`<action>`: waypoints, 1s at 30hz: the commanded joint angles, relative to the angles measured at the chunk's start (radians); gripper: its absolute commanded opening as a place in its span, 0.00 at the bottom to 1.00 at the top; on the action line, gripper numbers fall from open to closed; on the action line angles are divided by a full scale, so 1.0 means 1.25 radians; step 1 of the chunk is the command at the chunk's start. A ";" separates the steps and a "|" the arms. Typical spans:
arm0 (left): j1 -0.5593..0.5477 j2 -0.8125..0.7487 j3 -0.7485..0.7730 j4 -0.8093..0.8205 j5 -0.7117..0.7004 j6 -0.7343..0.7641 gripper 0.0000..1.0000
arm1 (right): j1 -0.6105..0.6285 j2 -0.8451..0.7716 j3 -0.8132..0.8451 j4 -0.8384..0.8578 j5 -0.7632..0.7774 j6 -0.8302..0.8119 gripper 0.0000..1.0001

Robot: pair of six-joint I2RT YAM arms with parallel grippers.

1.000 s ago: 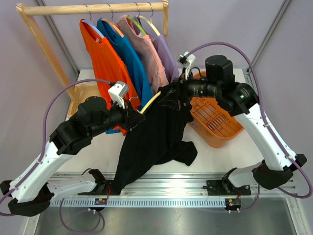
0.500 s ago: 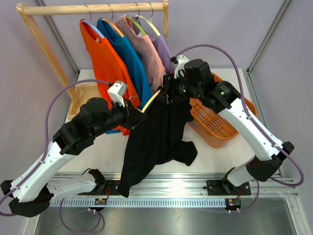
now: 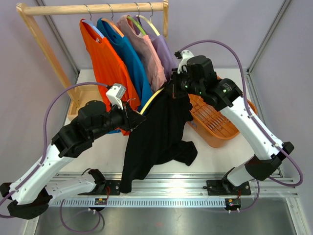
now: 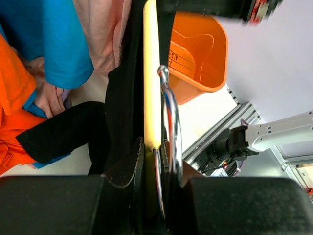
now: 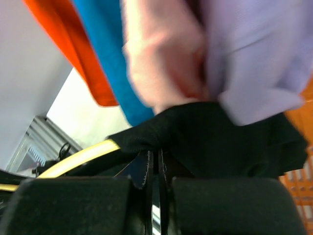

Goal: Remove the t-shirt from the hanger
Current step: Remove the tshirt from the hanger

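Note:
The black t-shirt (image 3: 156,137) hangs from a yellow hanger (image 3: 149,102) held tilted over the table, its lower part trailing to the front edge. My left gripper (image 3: 136,119) is shut on the hanger's lower end; in the left wrist view the yellow hanger (image 4: 151,73) and its metal hook (image 4: 171,122) run between the pads of the left gripper (image 4: 156,152). My right gripper (image 3: 172,90) sits at the hanger's upper end. In the right wrist view the right gripper (image 5: 157,159) is shut on a fold of the black t-shirt (image 5: 220,142), beside the yellow hanger (image 5: 78,159).
A wooden rack (image 3: 93,9) at the back carries an orange shirt (image 3: 105,63), a blue shirt (image 3: 129,58), a pink shirt (image 3: 146,54) and a lilac shirt (image 3: 166,54). An orange basket (image 3: 215,122) stands on the right of the table under the right arm.
The right arm swung in toward the hanger's upper end and its jaws closed from open onto the black fabric. The left gripper kept its hold on the hanger.

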 commanded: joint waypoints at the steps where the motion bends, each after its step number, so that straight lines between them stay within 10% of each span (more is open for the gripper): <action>1: 0.000 -0.032 0.000 0.014 -0.004 0.023 0.00 | -0.085 0.005 0.065 0.034 0.030 -0.042 0.00; 30: 0.000 -0.060 0.104 -0.152 0.258 0.213 0.00 | -0.419 0.068 0.011 0.118 0.024 -0.169 0.00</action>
